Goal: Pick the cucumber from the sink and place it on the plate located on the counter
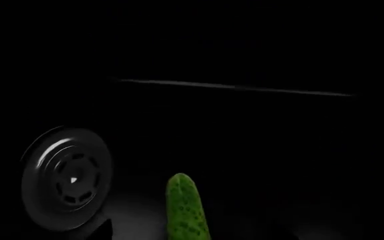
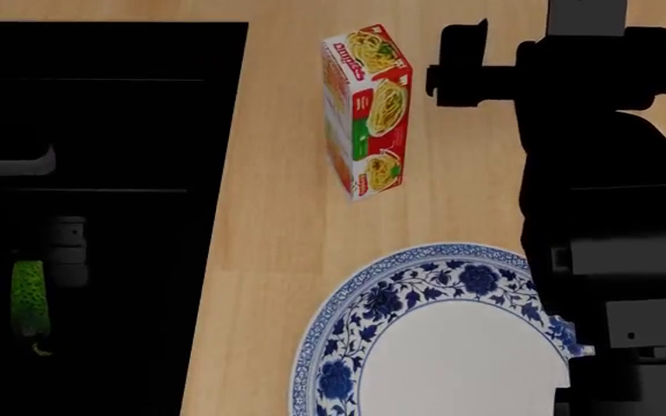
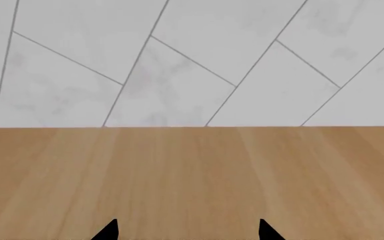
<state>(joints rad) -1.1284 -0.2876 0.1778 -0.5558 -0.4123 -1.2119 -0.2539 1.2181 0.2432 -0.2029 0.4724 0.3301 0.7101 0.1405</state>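
at the far left of the head view the sink [image 2: 101, 52] is a black basin, and the left gripper [image 2: 65, 247] hangs inside it, seen only as a few grey parts against the dark. the cucumber [image 2: 29, 299] lies in the sink just beside and below those grey parts, bright green and lengthwise toward the near edge; whether the left jaws touch it or stand spread or clenched cannot be told, since they are lost in the black. in the left wrist view the cucumber [image 1: 187, 210] stands up from the lower edge on the dark basin floor, close ahead of the jaws, with the round drain [image 1: 66, 178] off to one side of it. to the right of the sink runs the counter [image 2: 270, 234], pale wood. on it a noodle box [image 2: 367, 111] lies just left of the right gripper, and the plate [image 2: 380, 299], white with a blue floral rim, sits nearer, its right side covered by the right arm. the right gripper [image 3: 188, 231] shows two black tips, released and wide apart, holding nothing, over bare counter [image 3: 192, 175] with a tiled wall [image 3: 192, 60] well ahead of the jaws.
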